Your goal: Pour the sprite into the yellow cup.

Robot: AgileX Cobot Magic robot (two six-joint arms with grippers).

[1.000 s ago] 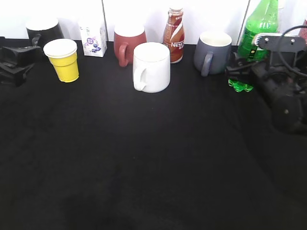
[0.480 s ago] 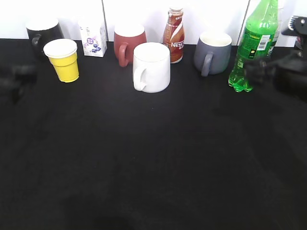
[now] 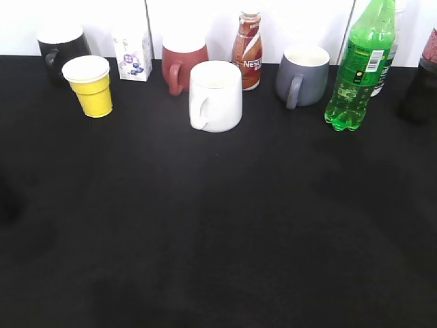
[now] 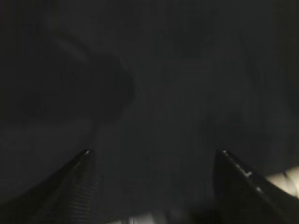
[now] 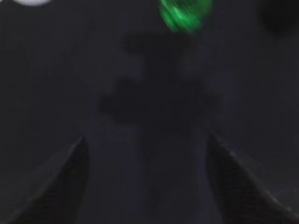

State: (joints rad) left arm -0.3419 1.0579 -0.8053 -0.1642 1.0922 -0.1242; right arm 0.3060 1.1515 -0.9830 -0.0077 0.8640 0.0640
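Note:
The sprite, a tall green bottle, stands upright at the back right of the black table; its blurred green base shows at the top of the right wrist view. The yellow cup stands upright at the back left, with a white inside. Neither arm shows in the exterior view. My left gripper is open and empty over bare black cloth. My right gripper is open and empty, pulled back from the sprite.
Along the back stand a black mug, a small carton, a red mug, a white mug, a brown Nestle bottle, a grey mug and a dark bottle at the right edge.
Both arms have pulled back out of the exterior view. The right gripper, which was at the sprite a second ago, has left it standing upright. The cup has not moved.

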